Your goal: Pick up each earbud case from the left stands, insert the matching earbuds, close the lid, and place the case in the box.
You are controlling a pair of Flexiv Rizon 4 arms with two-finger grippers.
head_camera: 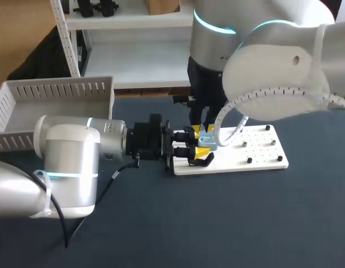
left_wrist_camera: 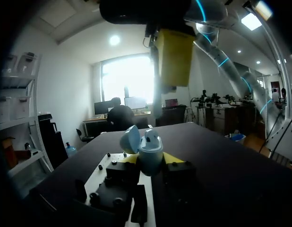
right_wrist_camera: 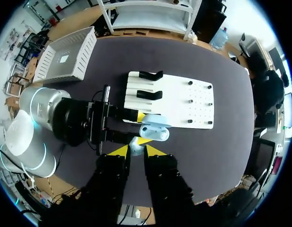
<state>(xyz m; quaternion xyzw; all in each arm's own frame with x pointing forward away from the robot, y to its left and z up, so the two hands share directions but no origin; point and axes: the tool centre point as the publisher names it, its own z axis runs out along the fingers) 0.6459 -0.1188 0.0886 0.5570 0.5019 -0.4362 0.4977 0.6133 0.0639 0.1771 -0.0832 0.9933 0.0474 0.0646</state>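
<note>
My left gripper (head_camera: 197, 144) reaches in from the left and is shut on a light blue earbud case (head_camera: 206, 138), held just above the left end of the white board (head_camera: 256, 151). In the left wrist view the case (left_wrist_camera: 149, 152) stands upright between the yellow tips of the left gripper (left_wrist_camera: 152, 161), with its lid (left_wrist_camera: 131, 139) swung open. My right gripper (right_wrist_camera: 135, 150) hangs directly over the case (right_wrist_camera: 154, 133), fingers pointing down. A small pale earbud (right_wrist_camera: 135, 144) is pinched between its tips. From the left wrist, one yellow right finger (left_wrist_camera: 174, 56) shows above the case.
Two black stands (right_wrist_camera: 150, 75) sit on the board's left end, and a few black pegs (head_camera: 249, 160) dot its right half. A white slatted box (head_camera: 55, 100) stands at the back left of the dark table.
</note>
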